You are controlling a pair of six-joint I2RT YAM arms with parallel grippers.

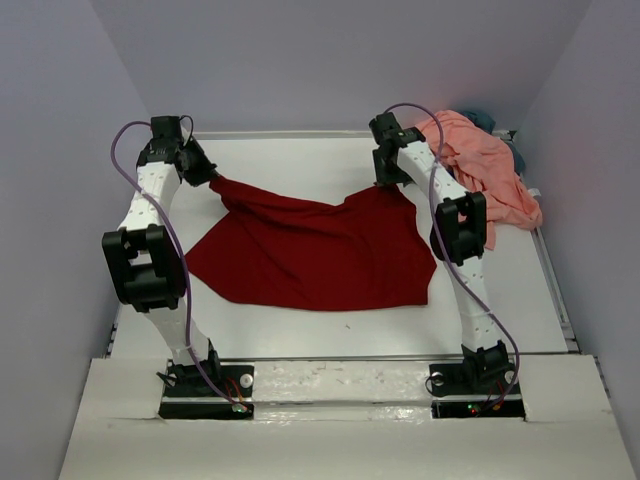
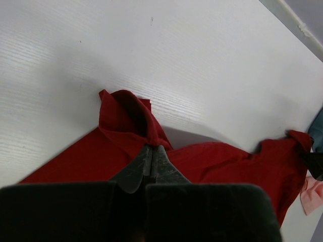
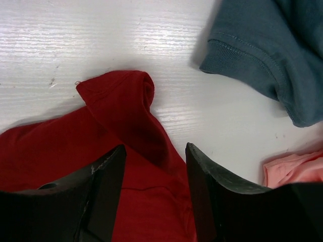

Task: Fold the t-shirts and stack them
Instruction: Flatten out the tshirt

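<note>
Black fingers of the left gripper point(image 2: 151, 169) fill the bottom of its wrist view. They are pressed together with no gap, pinching a bunched corner of the dark red t-shirt point(image 1: 310, 250). Seen from above, that shirt lies spread and wrinkled across the middle of the white table point(image 1: 300, 345), with its far edge drawn toward both arms at the back. The right gripper point(image 3: 154, 176) sits at the shirt's other far corner. Its jaws stand wide apart, and a raised fold of red cloth lies between them, unclamped. Near that corner lies a sleeve of the slate blue-grey t-shirt point(image 3: 262, 45). The salmon pink t-shirt point(image 1: 490, 170) is heaped at the table's far right.

The step appears to be taking hold of the red shirt's two far corners to stretch it flat before folding. To do it well, the right jaws should likely close squarely on the red fold alone, deep enough that the cloth cannot slip and clear of the blue-grey sleeve. Both arms would then need to pull apart evenly at matching height, so the far edge straightens without slipping from the left pinch.
</note>
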